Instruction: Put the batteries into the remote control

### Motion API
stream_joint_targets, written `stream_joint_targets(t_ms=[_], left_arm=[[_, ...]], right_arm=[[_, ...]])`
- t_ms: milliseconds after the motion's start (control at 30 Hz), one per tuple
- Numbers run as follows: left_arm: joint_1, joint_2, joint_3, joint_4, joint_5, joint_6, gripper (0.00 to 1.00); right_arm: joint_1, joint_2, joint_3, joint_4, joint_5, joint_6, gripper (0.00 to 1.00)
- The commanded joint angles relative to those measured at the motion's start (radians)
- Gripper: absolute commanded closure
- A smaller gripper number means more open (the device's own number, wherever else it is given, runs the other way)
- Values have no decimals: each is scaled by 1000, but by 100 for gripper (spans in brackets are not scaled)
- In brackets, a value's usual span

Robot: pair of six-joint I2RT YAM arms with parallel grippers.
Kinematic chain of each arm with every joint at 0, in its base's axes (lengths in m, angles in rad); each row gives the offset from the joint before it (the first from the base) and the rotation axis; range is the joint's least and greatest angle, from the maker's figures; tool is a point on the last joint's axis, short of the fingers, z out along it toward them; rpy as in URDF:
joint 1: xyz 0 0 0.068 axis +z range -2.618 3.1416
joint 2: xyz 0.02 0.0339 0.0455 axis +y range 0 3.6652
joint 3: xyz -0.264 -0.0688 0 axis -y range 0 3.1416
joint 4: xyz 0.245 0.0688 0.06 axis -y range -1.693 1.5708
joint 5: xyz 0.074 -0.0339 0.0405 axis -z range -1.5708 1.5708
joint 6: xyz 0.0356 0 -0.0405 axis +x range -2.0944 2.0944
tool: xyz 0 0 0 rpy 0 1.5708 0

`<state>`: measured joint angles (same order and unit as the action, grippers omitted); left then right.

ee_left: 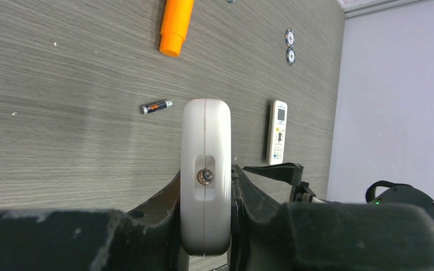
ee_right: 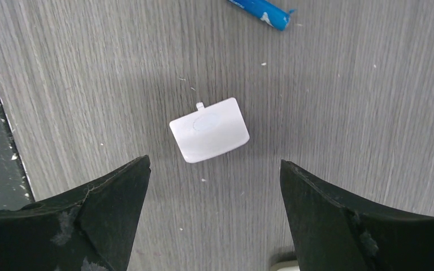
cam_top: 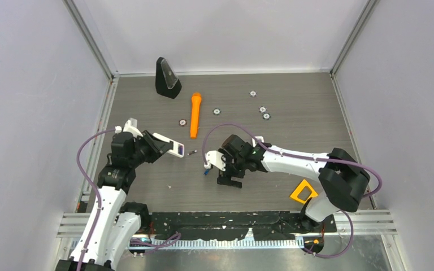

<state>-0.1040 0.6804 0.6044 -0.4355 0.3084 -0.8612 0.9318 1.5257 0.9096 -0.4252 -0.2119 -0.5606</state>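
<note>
Top view, table (cam_top: 294,101): grey wood grain, with the loose parts spread over it.
Left gripper (ee_left: 205,180): nearly closed, clamped on the long sides of the white remote (ee_left: 205,130), which pointed end-on at the wrist camera near the table's left side.
Right gripper (ee_right: 215,169): spread wide, holding nothing, poised above the cover (ee_right: 209,130).
Second remote (ee_left: 277,131): lay flat, buttons up, apart from the held one.
Cover: a small white lid flat on the table between the open jaws, touching neither.
Blue battery (ee_right: 263,12): lay on the table just beyond the cover.
Dark battery (ee_left: 156,106): lay alone on the table, near the held remote's far end.
Handling: the batteries were probably light, rigid and smooth, so likely to roll or squirt out of a pinch.
Hold: best taken across the middle of the barrel, jaws square to its length, ends left free for the compartment.
</note>
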Motion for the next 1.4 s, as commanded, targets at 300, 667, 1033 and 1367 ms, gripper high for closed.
stream_joint_targets(t_ms=[300, 667, 1033, 1367], left_arm=[[28, 58, -15, 141, 71, -16, 100], [33, 79, 1, 129, 51, 17, 100], [33, 80, -6, 127, 52, 20, 100], [33, 55, -23, 124, 52, 19, 100]], right_arm=[[7, 159, 110, 23, -48, -185, 13], [7, 170, 112, -45, -25, -208, 21], [16, 178, 83, -83, -46, -228, 19], [21, 166, 53, -7, 37, -215, 56]])
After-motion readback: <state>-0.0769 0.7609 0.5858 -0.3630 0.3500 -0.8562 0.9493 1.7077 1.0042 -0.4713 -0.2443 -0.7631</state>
